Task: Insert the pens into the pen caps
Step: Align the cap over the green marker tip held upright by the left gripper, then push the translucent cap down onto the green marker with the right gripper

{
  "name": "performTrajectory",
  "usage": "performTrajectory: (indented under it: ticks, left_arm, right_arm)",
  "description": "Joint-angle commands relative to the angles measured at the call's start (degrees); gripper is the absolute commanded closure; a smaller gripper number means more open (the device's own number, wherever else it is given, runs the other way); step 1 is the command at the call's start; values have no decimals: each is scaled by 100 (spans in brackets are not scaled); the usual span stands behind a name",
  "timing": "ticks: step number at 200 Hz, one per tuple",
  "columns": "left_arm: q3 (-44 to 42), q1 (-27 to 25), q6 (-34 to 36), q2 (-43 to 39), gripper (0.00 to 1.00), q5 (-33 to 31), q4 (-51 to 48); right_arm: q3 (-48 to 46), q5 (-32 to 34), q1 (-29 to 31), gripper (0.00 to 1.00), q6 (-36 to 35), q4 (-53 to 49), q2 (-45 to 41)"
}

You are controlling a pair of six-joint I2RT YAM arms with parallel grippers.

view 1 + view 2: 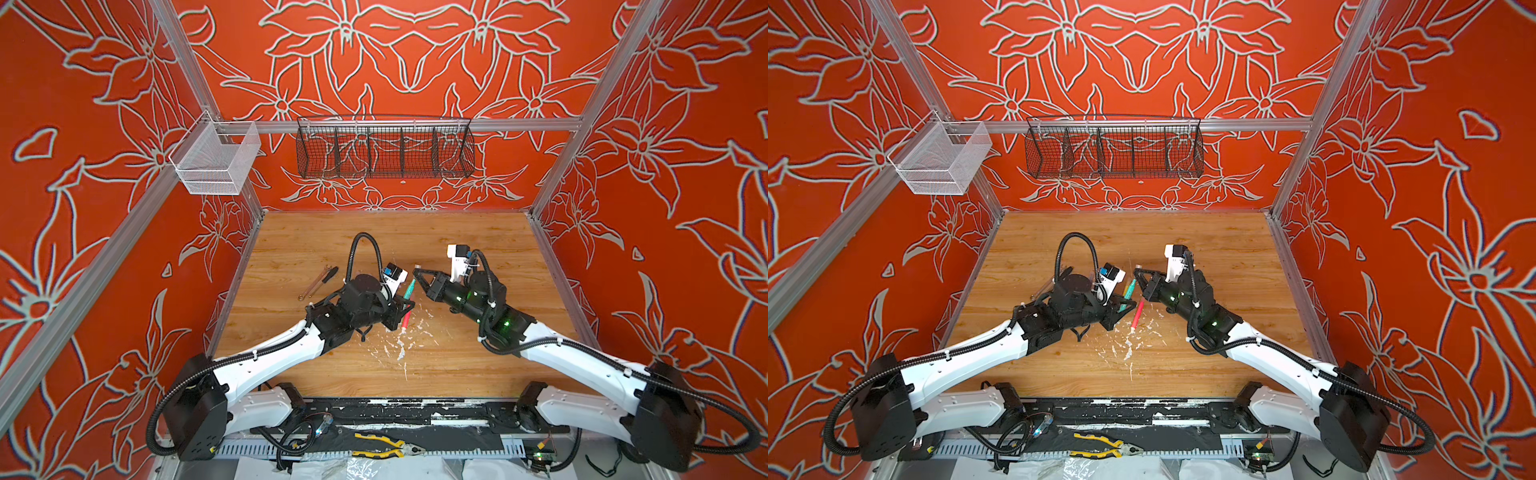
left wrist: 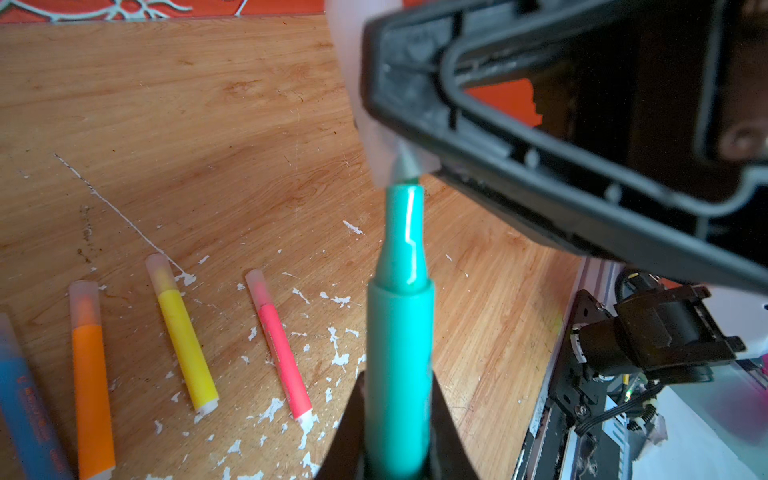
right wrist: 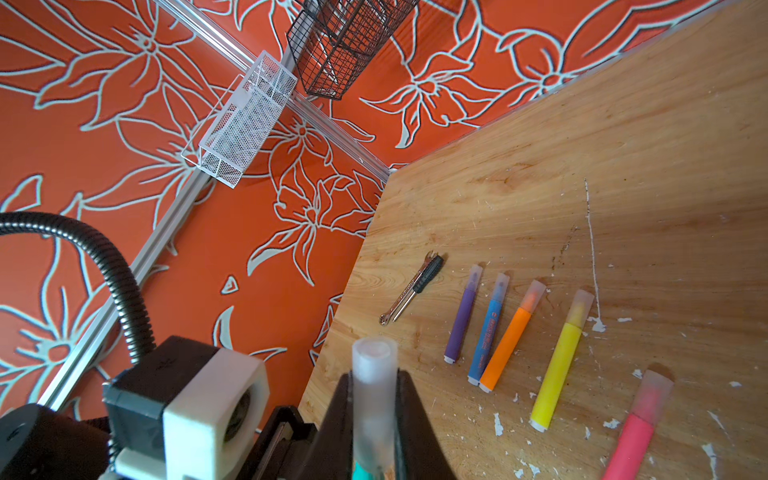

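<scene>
My left gripper (image 2: 399, 436) is shut on the green pen (image 2: 399, 332), which also shows in both top views (image 1: 409, 289) (image 1: 1128, 293). My right gripper (image 3: 374, 415) is shut on a translucent pen cap (image 3: 373, 386). The two meet over the table's middle, and the pen's pointed tip (image 2: 405, 166) sits just inside the cap's mouth. The purple (image 3: 461, 320), blue (image 3: 488, 328), orange (image 3: 511, 336), yellow (image 3: 561, 361) and pink-red (image 3: 636, 428) pens lie in a row on the table, each wearing a cap. In the top views only the pink-red pen (image 1: 406, 320) shows beside my left arm.
A small wrench and screwdriver (image 1: 318, 282) lie left of the left arm. White flecks (image 1: 399, 345) dot the wooden table. A black wire basket (image 1: 384, 151) hangs on the back rail and a white mesh basket (image 1: 216, 160) on the left rail. Yellow-handled pliers (image 1: 386, 446) lie below the front edge.
</scene>
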Motion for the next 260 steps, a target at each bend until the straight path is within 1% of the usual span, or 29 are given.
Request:
performTrajectory:
  ticks: [1,23,35,60,117,163,181,199,210,245,260]
  left_arm:
    - [-61,-40,-9,-75,100,-86,145]
    - [-70,-31,-89,-71,100,-142,156]
    - [-59,-9,-195,-75,100,-237,120]
    - [-113,66,-294,-110,100,-117,195]
    - [-228,75,-309,-261,100,-177,297]
    - [-243,75,-310,-285,100,-214,296]
    - [-255,75,-292,-304,100,-221,297]
    - [-275,75,-288,-361,100,-261,303]
    - [-303,75,-271,-398,100,-269,314]
    - [-412,75,-177,-559,100,-265,393]
    - [-434,75,-150,-598,100,-248,409]
  right_arm:
    - [-131,99,103,92,108,341,35]
    - [-329,182,191,92,163,596,18]
    - [-533,278,267,92,165,943,6]
    - [-888,601,519,92,117,1576,-4]
    - [-1105,1287,1223,93,100,2197,204]
    - [-1065,1557,1620,92,58,2406,380]
    - [-1036,1642,1670,82,7,2361,379]
    - [-1018,1740,1679,68,-11,2163,288]
    - [-1000,1807,1675,62,-56,2001,199]
    - [-1131,2275,1680,53,-238,1573,-288]
    - [-1071,2555,1664,49,-305,964,-617]
